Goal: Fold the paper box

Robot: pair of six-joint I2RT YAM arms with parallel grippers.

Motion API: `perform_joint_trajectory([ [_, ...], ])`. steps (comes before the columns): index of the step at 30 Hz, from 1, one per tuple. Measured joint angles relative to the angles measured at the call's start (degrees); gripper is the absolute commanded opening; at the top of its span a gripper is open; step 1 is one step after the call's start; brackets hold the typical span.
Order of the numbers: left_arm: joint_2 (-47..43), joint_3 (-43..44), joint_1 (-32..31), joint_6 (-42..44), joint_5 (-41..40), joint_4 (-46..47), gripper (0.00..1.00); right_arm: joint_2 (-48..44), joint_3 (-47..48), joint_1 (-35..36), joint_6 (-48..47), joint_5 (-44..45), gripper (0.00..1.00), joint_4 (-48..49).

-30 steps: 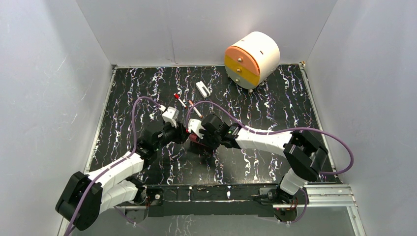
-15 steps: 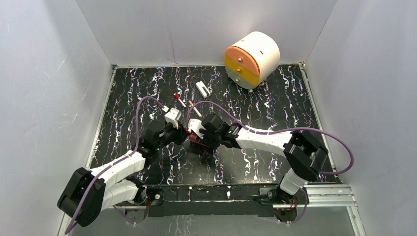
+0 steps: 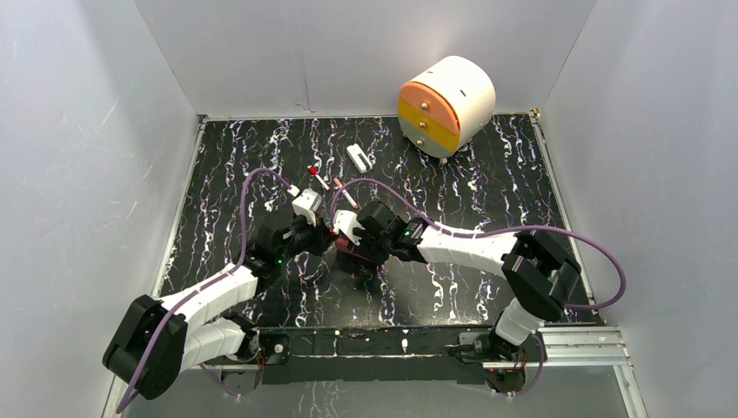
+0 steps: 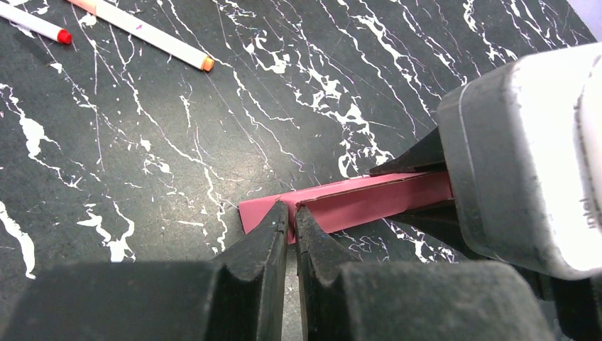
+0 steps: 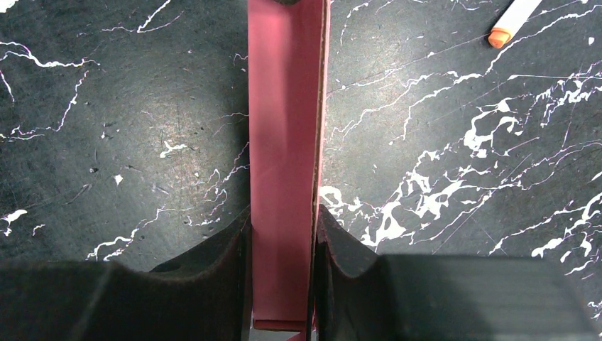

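Counter [image 3: 522, 174] is black w/ white veins. Both my arms reach in from the near edge and meet abt mid-counter, slightly toward the left edge.

The box [image 4: 369, 201] is there, held btwn my two grippers. It's pink-red thin card and shows as a long narrow strip, w/ a raw brown card edge along one side. Can't tell if it touches the counter or sits just above it.

My left gripper [image 4: 289, 217] is all but closed, only a slit btwn the fingers, nipping one end corner of the box. My right gripper [image 5: 282, 231] is open just as wide as the box is thick, one finger pressed on each flat side, clamped on the other end. The two sets of tips face each other along the box, near but apart.

Just past the box, toward the far edge, lie an orange-tip marker [image 4: 142, 32] and a red-tip pen [image 4: 35, 23], side by side, not touching. Beyond them is a small white block [image 3: 358, 157].

In the far right corner is a round white drawer unit [image 3: 446, 104], tilted, orange and yellow fronts facing left and toward me.
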Motion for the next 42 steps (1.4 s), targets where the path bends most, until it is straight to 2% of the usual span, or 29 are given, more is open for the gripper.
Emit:
perform_joint_trajectory([
  [18,0.52,-0.11,-0.02,-1.97,-1.95,0.28,0.0,0.61,0.46,-0.04,0.09,-0.26,0.21,0.0],
  [42,0.24,-3.56,-1.29,-1.31,-7.37,6.32,0.0,1.73,1.57,-0.11,0.24,-0.13,0.19,0.07],
])
